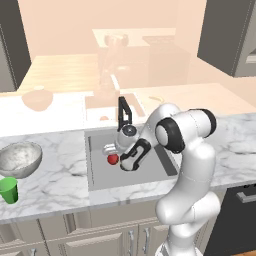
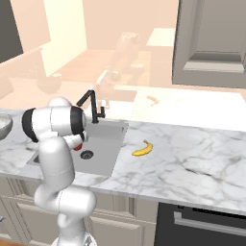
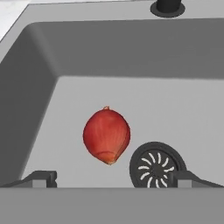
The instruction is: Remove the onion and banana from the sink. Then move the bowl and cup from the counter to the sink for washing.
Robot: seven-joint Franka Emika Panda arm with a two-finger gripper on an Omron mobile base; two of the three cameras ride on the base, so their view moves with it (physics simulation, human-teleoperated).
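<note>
Red, glossy onion (image 1: 113, 159) sits mid-frame in the left base view, down in the grey sink (image 1: 100, 175), w/ the gripper (image 1: 111, 150) hanging just above it at the end of the white arm. Speckled stone-look bowl (image 1: 19, 159) and bright green tapered cup (image 1: 8, 190) wait at the left edge on the veined marble bench (image 1: 55, 192), cup just in front of the bowl. Black faucet (image 1: 123, 113) stands behind the basin.

Right base view: curved yellow banana (image 2: 143, 149) w/ dark tips already lies on the bench right of centre, outside the sink, so that half looks done. Arm hides most of the onion; round dark drain (image 2: 87, 154) shows lower left of centre.

Hand view: onion is centre-left, teardrop-shaped w/ a small tip, smooth skin, just beside the slotted drain. Both finger tips (image 3: 41, 178) stand wide apart at the bottom, nothing between them, jaws spread.

Step in hand: onion pickup. Next move prob. needs a drop straight down, centring the jaws on the onion; round slick skin may roll on closing.
</note>
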